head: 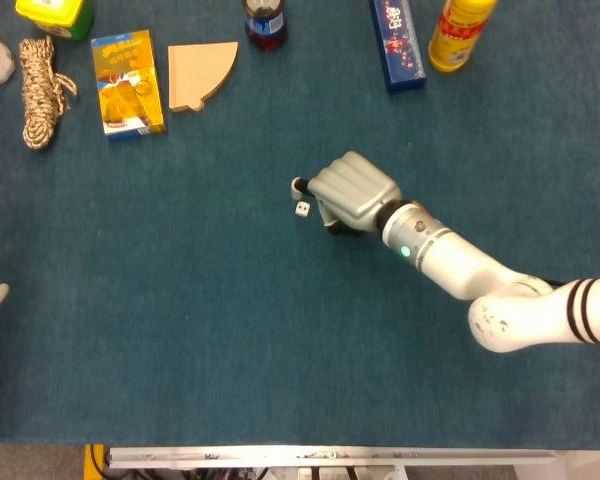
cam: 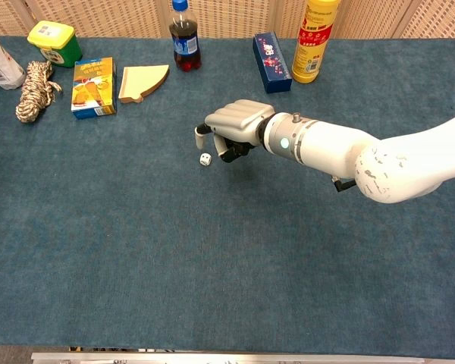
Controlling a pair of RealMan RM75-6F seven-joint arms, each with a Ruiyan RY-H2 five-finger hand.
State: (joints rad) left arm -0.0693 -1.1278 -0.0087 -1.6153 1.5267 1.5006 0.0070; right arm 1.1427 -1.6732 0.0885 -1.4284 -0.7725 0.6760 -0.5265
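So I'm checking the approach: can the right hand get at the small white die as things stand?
Probably yes. The right hand sits just beside the die, a fingertip above it, and only bare blue cloth lies between them.

Along the far edge of the blue-carpeted table sits a row of things. At ten o'clock lie a coiled rope and a green tub with a yellow lid, with an orange carton beside them. A fan-shaped wooden piece lies near a cola bottle at twelve. Towards one o'clock, a blue box stands just beside a yellow bottle.
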